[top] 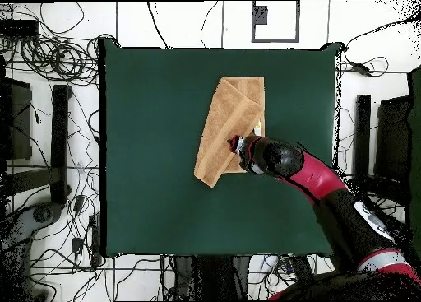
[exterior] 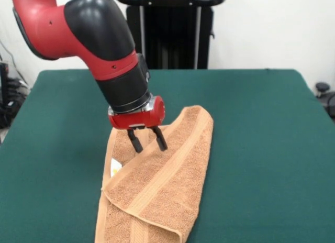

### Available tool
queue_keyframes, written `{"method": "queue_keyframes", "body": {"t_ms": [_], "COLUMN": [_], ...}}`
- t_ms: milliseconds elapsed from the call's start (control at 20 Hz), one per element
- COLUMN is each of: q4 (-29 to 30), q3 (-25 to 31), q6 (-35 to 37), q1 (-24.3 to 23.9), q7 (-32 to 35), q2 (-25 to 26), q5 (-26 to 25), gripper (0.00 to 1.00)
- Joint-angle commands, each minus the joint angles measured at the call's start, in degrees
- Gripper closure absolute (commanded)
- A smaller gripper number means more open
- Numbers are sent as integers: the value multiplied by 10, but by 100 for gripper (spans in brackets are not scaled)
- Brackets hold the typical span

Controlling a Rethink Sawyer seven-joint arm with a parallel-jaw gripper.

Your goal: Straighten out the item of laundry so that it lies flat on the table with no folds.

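The orange-tan towel (exterior: 162,185) lies folded over on itself on the dark green table (exterior: 261,122), a long narrow shape running from the middle to the front edge. A folded flap with a woven band crosses its top. A small white tag (exterior: 116,167) shows at its left edge. My gripper (exterior: 148,144) is open, its two black fingers spread and pointing down at the towel's upper left part, at or just above the cloth, with nothing held. In the overhead view the towel (top: 230,126) sits above the middle of the table (top: 148,151), with the gripper (top: 237,142) over its lower right edge.
The black pedestal (exterior: 167,33) stands behind the table's far edge. Cables (top: 49,52) and dark equipment (top: 59,134) lie on the floor around the table. The towel's near end reaches the picture's bottom edge in the front view.
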Motion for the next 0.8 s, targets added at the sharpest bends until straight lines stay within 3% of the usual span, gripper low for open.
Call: {"method": "queue_keyframes", "body": {"t_ms": [50,800], "q4": [-29,-48], "q3": [55,64], "q6": [53,51], "q1": [14,3], "q7": [14,-7], "q2": [13,40], "q5": [11,-4], "gripper": [0,0]}}
